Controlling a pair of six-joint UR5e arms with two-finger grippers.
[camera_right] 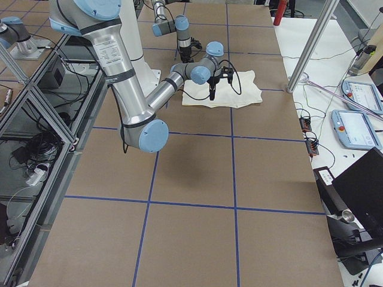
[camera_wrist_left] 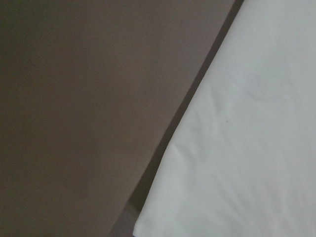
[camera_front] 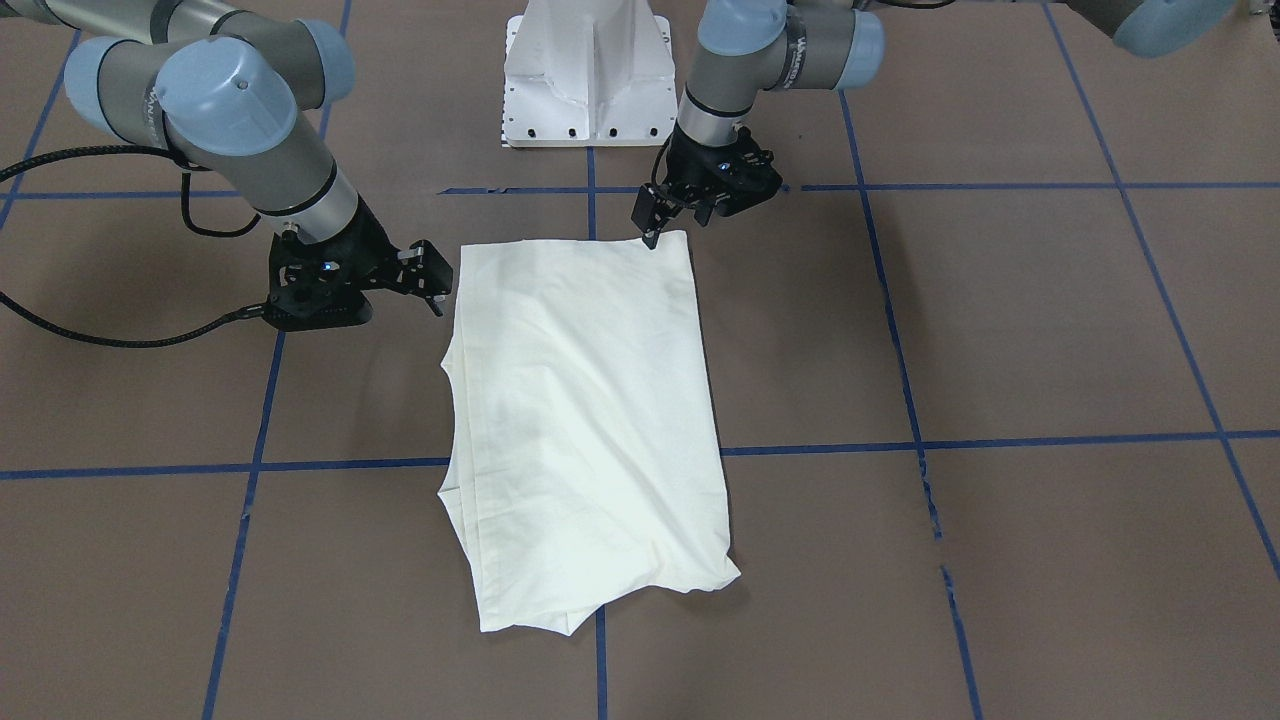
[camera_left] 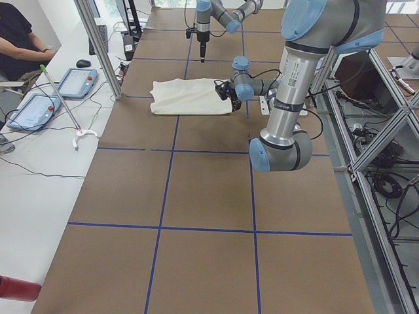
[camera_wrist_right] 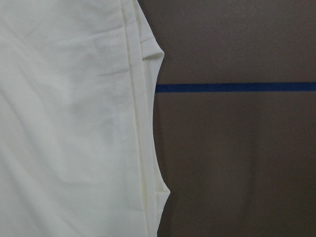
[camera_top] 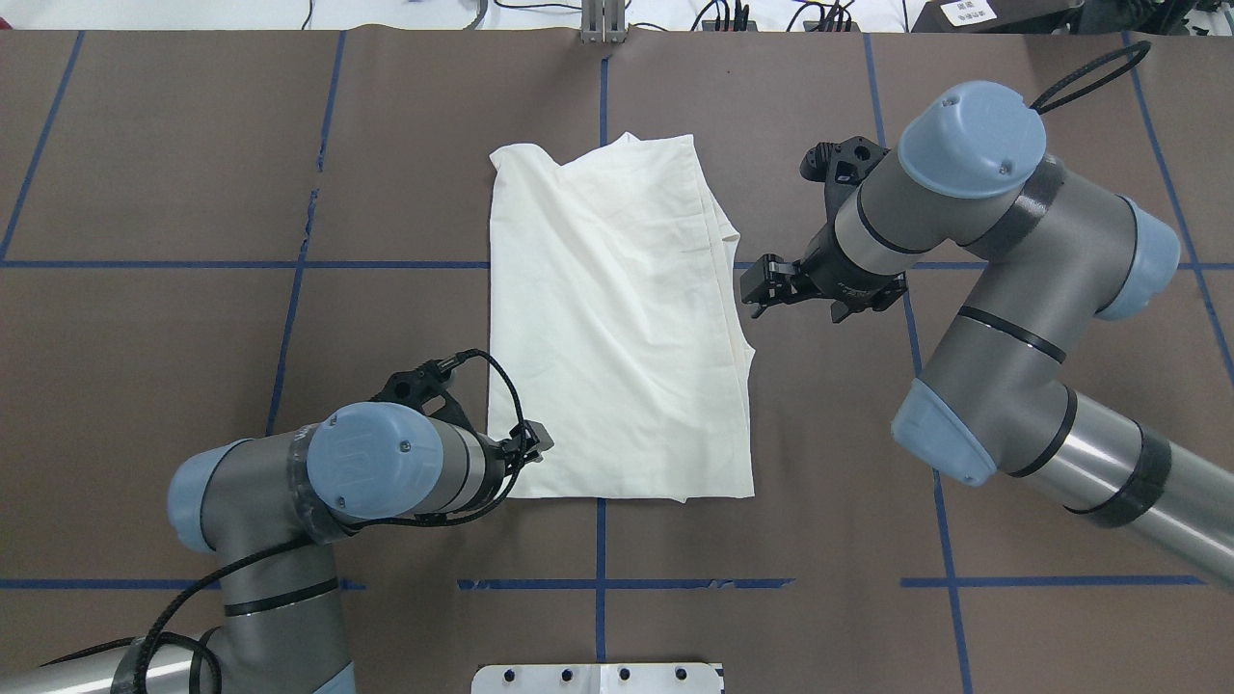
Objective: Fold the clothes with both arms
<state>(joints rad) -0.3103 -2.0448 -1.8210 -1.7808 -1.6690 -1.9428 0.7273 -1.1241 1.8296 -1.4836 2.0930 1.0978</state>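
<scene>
Shirt (camera_top: 617, 328): cream, long-sleeved, folded into a tall oblong with the plain side up. It lies flat at the middle of the brown counter (camera_top: 174, 366), across a blue tape line (camera_top: 386, 264); layered edges show along its 3 o'clock side in the overhead view.

Left tool (camera_top: 533, 445): at the shirt's 7 o'clock corner, one fingertip over the cloth edge. Jaws look parted, with nothing held.

Right tool (camera_top: 760, 289): just beside the shirt's 3 o'clock edge, clear of the cloth. Jaws spread, empty.

White base (camera_top: 598, 678): at 6 o'clock, well apart from the shirt.
</scene>
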